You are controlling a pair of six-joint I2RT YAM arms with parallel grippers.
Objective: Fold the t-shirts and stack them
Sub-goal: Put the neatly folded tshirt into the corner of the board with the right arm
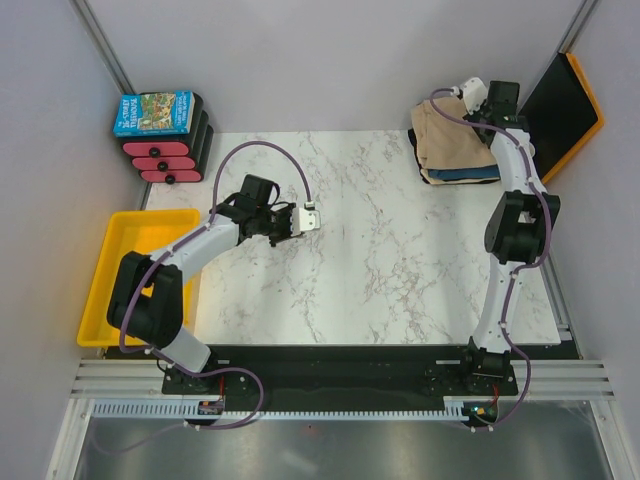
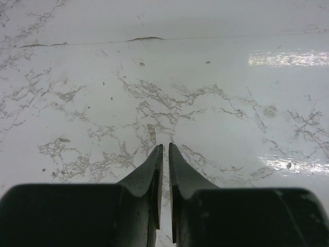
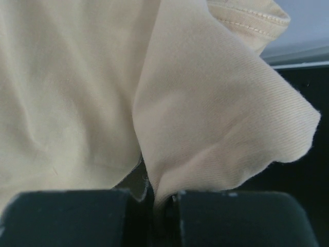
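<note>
The t-shirts lie as a soft, folded pile at the upper right of the top view, on a glossy white marble-patterned table with grey veins. The pile is roughly square and slightly tilted, with no clear long axis; thin teal and dark layers show along its lower edge. On top is the tan-beige t-shirt, a matte cloth of fine twill weave with a stitched hem at the upper right. The right gripper pinches a fold of it, which rises towards the top of the frame while a loose rounded corner juts right. The left gripper, mid-left over bare table, is all but closed and holds nothing. A yellow plastic tray sits at the left edge.
</note>
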